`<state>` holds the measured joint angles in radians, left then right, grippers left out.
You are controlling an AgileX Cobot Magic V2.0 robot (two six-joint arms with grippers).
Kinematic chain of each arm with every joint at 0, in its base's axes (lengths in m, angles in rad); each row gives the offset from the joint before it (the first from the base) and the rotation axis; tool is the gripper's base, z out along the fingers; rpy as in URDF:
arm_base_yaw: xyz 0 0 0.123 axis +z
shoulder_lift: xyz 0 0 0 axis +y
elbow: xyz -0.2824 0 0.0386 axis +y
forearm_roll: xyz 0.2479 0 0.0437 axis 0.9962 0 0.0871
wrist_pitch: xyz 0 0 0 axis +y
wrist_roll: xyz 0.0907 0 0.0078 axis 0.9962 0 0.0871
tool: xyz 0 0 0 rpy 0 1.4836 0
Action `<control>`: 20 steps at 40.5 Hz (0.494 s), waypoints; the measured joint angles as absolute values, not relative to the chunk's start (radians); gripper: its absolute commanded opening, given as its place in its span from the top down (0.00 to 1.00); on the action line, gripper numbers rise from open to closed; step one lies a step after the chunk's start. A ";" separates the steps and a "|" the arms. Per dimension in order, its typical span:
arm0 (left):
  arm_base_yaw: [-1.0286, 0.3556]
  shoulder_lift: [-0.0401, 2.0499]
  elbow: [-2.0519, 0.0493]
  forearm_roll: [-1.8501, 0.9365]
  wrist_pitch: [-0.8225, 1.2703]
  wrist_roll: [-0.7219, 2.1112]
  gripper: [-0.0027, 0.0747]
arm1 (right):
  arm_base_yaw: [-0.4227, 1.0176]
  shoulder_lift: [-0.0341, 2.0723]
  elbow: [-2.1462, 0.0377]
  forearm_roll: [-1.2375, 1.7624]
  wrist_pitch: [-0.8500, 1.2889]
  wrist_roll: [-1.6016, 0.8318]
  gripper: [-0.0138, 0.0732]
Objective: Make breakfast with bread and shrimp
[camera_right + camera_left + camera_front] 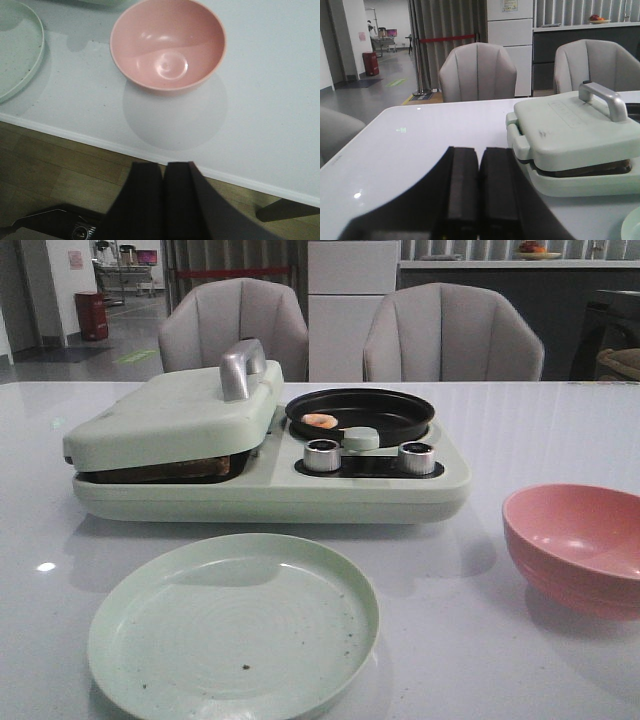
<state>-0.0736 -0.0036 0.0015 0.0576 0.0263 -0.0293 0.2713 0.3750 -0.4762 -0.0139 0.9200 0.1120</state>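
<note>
Seen from the front, a pale green breakfast maker [270, 485] sits on a white table [520, 440], a little toward ten o'clock from the table's middle. Its lid [175, 415], with a silver handle [241, 367], is lowered at a slant over the left half, and a brown edge of bread [165, 469] shows in the gap under it. On the right half is a round black pan [375, 412], and a small orange-pink shrimp [320, 421] lies inside it near the nine o'clock side. Two silver knobs [322, 455] stand just in front of the pan.

At six o'clock, nearest the viewer, is a pale green plate [150, 640] with a few dark crumbs. At four o'clock is a pink bowl [575, 545], well apart from the plate. Two grey chairs [235, 325] stand behind the table.

Neither arm appears in the front view. The left gripper [478, 192] has its black fingers pressed together with nothing between them, hanging over the table beside the cooker's lid side. The right gripper [163, 200] is likewise clenched and holding nothing, hanging past the table's near edge, over the wooden floor [60, 175], with the bowl ahead of it.
</note>
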 measured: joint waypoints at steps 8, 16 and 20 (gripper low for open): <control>-0.074 -0.004 0.002 0.058 0.016 -0.029 0.84 | 0.271 0.375 -0.476 -0.014 0.920 0.112 0.82; -0.074 -0.004 0.002 0.058 0.014 -0.029 0.84 | 0.271 0.375 -0.476 -0.014 0.920 0.112 0.82; -0.074 -0.004 0.002 0.058 0.014 -0.029 0.84 | 0.271 0.375 -0.476 -0.014 0.920 0.112 0.82</control>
